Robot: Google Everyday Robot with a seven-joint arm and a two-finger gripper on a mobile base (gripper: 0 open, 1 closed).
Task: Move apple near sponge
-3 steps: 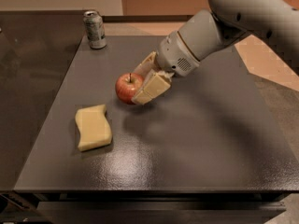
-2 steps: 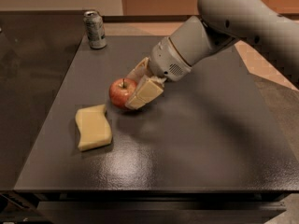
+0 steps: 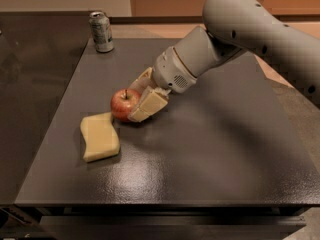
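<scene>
Just off the sponge's far right corner, apple: I see the red apple (image 3: 123, 103) with its stem up, very close to the sponge (image 3: 100, 136); I cannot tell from my feed whether the 2 touch.
Sponge: pale yellow, lying flat on the dark table (image 3: 210, 159), its long side running away from me, wavy edge toward the apple.
Gripper: the gripper (image 3: 135, 100) sits to the right of the sponge, on the apple's right side, tilted down toward the tabletop.
Grip: its 2 cream fingers (image 3: 148, 105) are opening at the apple's right side, so the fruit is not clamped between them.
Apple height: low, at the sponge's level or barely above; I cannot tell if it rests on the table.
Arm: the grey arm (image 3: 240, 24) reaches in from well to the right of the sponge and beyond it, sloping down to the wrist.
Can: 1 drink can (image 3: 101, 31) stands upright well beyond the sponge, near the table's far left corner, apart from everything else.
</scene>
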